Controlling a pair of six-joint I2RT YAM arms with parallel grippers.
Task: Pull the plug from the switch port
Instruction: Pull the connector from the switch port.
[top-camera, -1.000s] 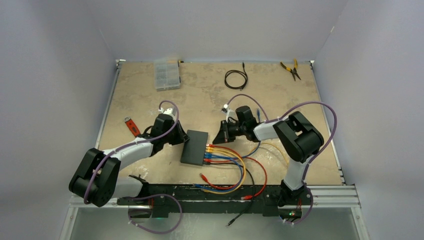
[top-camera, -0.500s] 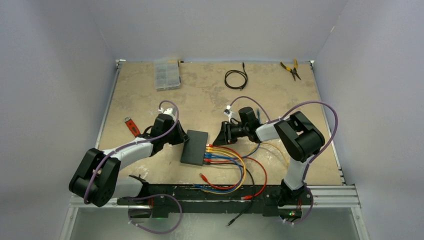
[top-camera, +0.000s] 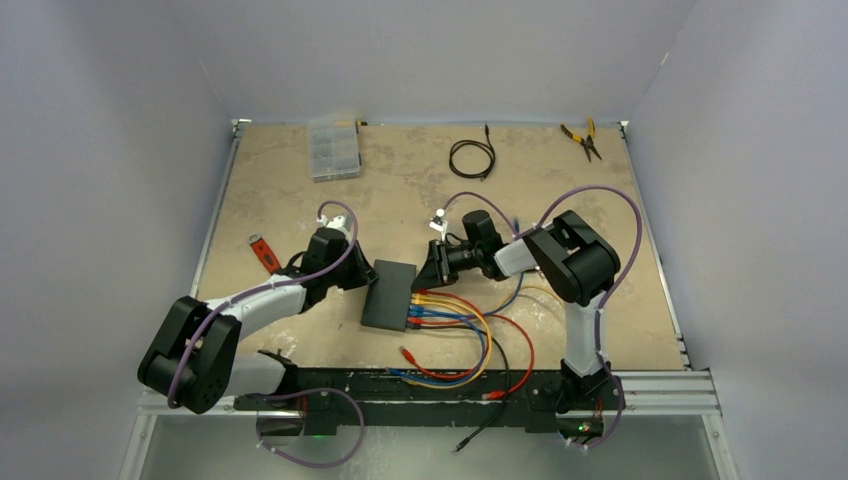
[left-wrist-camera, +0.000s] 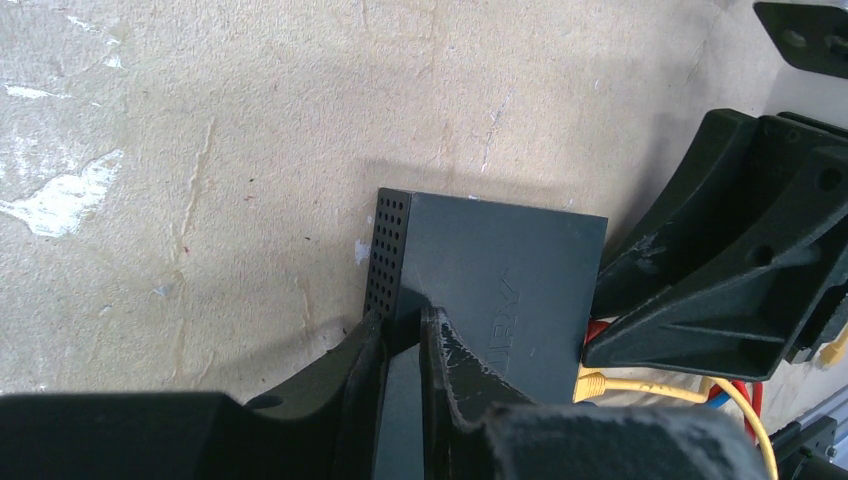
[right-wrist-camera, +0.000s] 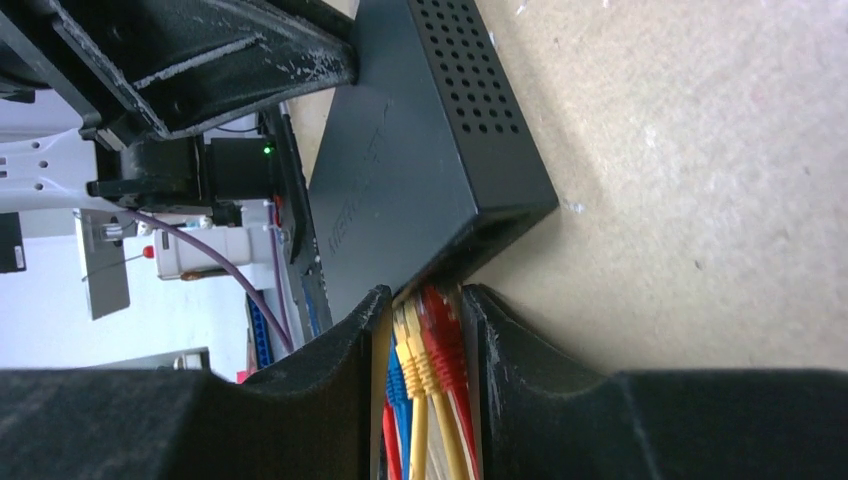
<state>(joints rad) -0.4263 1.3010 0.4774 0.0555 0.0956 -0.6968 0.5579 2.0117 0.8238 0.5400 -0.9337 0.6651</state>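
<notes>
On the tan tabletop, the left gripper presses on the switch at its left edge. The right gripper has just opened and advanced to the switch's ports, its jaws apart astride the seated plugs, so it looks ready to grip.

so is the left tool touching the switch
Touching. The left wrist view shows the left tool with its fingers pressed against the switch at its left edge, with no gap visible.

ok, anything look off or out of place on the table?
No visible damage. The switch sits skewed to the table edges. A red cable end lies loose by the near edge, and another rests on the front rail.
</notes>
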